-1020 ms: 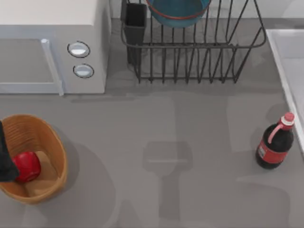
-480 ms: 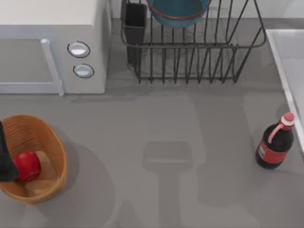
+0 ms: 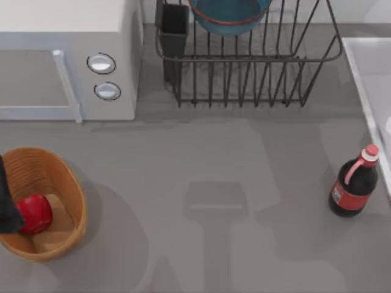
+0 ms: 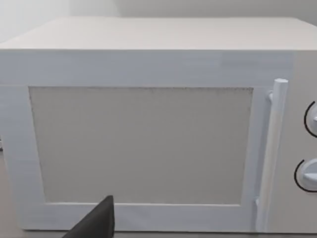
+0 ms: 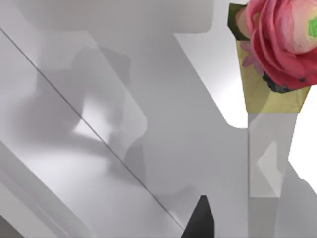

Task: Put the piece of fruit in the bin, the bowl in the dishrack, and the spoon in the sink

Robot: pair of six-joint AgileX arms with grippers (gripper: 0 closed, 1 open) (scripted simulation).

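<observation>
The red piece of fruit (image 3: 35, 213) lies inside the orange-tan bin (image 3: 58, 183) at the table's left front. A dark part of my left gripper (image 3: 7, 201) hangs at the bin's left rim, right beside the fruit; its tip (image 4: 96, 223) faces the microwave in the left wrist view. The blue bowl (image 3: 229, 15) stands in the dark wire dishrack (image 3: 244, 79) at the back. The sink (image 3: 372, 67) runs along the right edge. A dark tip of my right gripper (image 5: 200, 218) hovers over pale white-grey surfaces. The spoon is out of view.
A white microwave (image 3: 61, 61) with two round knobs fills the back left. A dark bottle (image 3: 353, 183) with a red cap stands at the right, close to the sink's rim. A pink flower in a yellow pot (image 5: 277, 54) stands beyond the right gripper.
Only the arm shadows on the table's right half have shifted and spread. The fruit, bin, bowl, bottle and left arm have stayed where they were.
</observation>
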